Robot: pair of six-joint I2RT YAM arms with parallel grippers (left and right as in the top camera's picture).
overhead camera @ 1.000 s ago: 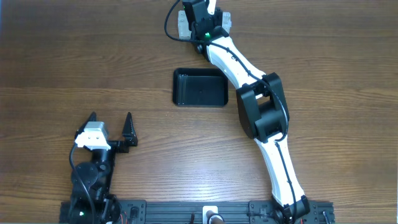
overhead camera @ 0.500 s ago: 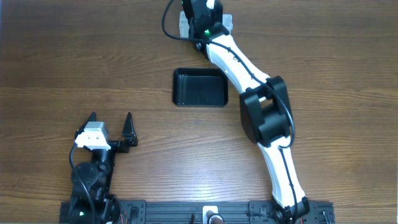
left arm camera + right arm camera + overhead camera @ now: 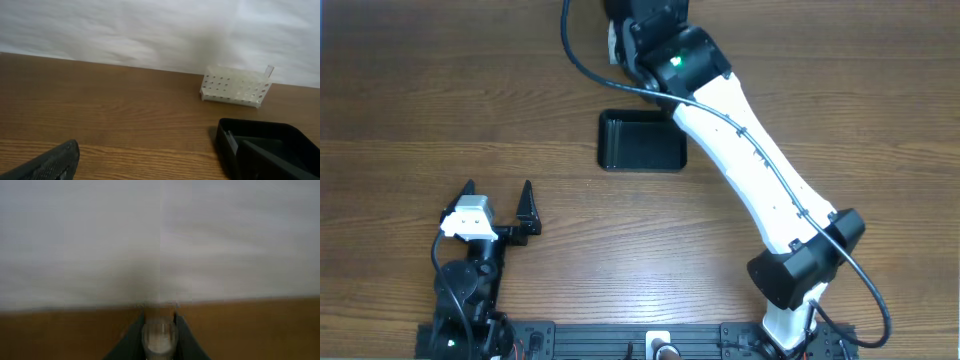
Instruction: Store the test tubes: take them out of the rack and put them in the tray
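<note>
One test tube [image 3: 160,339] is pinched in the right end effector [image 3: 160,325], raised over the rack [image 3: 235,86] where a second tube [image 3: 269,70] stands, so it's mid-transfer: next, swing to the tray [image 3: 602,140], drop low, let go; left end effector [image 3: 500,197] sits released near its base.

Worktop [image 3: 420,90] and wall [image 3: 125,30]
Brown wood grain is running across the worktop, and a plain white wall is rising behind its far edge, carrying a soft grey shadow

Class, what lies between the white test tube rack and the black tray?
Nothing: the left wrist view shows bare wooden table between the rack and the tray.
</note>
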